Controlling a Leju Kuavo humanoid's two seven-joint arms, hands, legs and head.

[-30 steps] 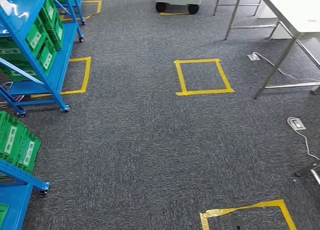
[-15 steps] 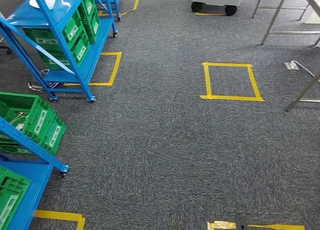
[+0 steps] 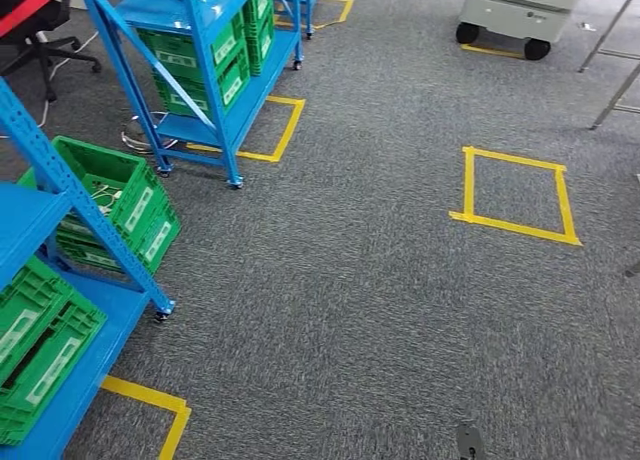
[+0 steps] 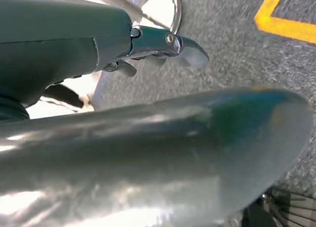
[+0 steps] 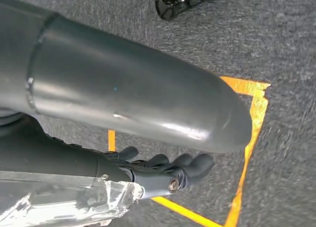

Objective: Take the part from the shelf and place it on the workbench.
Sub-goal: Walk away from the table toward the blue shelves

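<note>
Left hand [image 4: 168, 44] empty, fingers extended over carpet, right hand [image 5: 164, 168] loosely curled beside clear wrapping [image 5: 67, 202], grip unclear.

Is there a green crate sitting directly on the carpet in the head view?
Yes: not all the green crates sit on shelves of the blue racks, there is one on the grey carpet.

Blue shelves [image 3: 198, 40] — green crates [image 3: 121, 202] with white labels — yellow tape squares [image 3: 515, 195] on speckled grey carpet [image 3: 340, 300]
</note>
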